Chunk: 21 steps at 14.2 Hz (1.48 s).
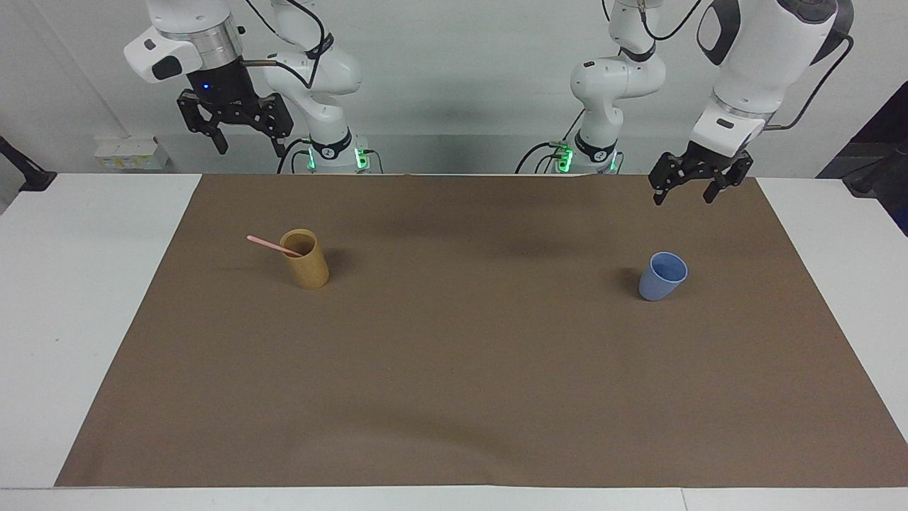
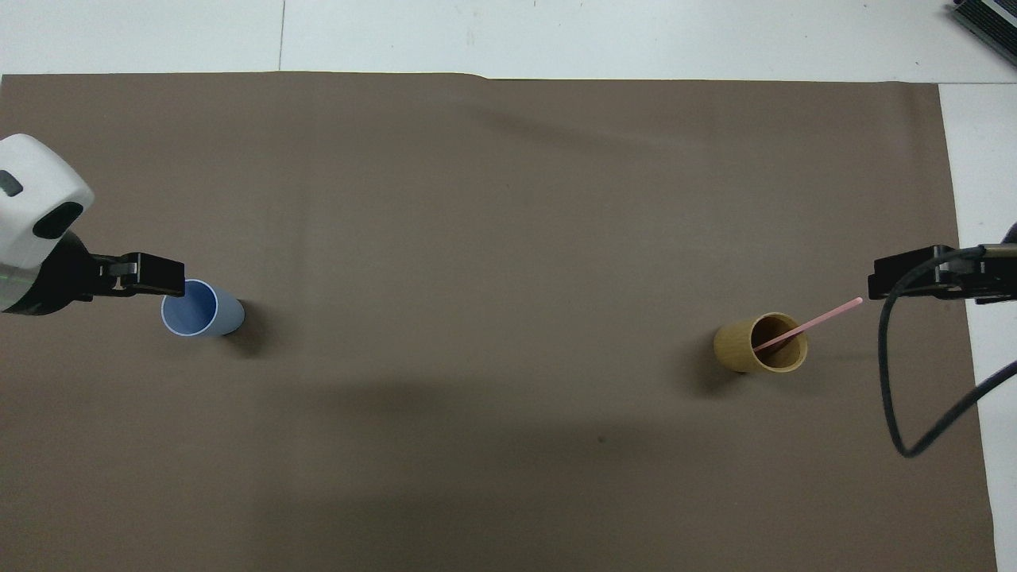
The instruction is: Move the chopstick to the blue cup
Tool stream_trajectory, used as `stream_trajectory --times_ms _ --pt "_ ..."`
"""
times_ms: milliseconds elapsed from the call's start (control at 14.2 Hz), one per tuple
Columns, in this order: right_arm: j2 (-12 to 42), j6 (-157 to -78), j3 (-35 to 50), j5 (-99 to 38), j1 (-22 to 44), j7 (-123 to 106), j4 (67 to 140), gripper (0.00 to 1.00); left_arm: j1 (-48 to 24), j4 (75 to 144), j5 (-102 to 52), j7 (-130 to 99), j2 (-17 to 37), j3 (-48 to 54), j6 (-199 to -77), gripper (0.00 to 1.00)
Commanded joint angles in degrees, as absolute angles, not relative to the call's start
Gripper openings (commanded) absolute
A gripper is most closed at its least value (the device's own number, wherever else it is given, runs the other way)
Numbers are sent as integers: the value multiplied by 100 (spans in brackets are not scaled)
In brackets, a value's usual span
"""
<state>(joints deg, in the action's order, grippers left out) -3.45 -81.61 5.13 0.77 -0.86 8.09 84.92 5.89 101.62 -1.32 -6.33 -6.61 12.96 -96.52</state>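
The pale-pink chopstick [image 1: 266, 244] [image 2: 818, 321] leans inside a tan-yellow cylindrical cup [image 1: 306, 264] [image 2: 747, 345], its upper end sticking out toward the right arm's end of the table. The light-blue cup [image 1: 663, 277] [image 2: 200, 311] stands upright and empty toward the left arm's end. My left gripper [image 1: 684, 199] [image 2: 171, 280] hangs open high above the blue cup. My right gripper [image 1: 251, 150] [image 2: 875, 283] is open and raised high over the mat by the tan-yellow cup, holding nothing.
A brown mat [image 1: 454, 390] [image 2: 508, 199] covers most of the white table [image 1: 78, 284]; both cups stand on it. A black cable [image 2: 898, 397] loops down from the right arm over the mat's end.
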Motion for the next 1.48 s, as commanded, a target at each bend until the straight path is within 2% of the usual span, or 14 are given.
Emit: stream_trajectory --times_ms 0,1199,1410 --pt "-325 -8130 527 -26 -132 659 8420 100 606 10055 -88 -642 -659 1222 -9275 100" --pt "-325 -8095 475 -35 -185 686 8420 100 642 10046 -79 -659 -659 1178 -9281 100" --pt "-325 -8095 475 -35 -185 686 8420 100 222 9985 -79 -659 -571 626 -9237 100"
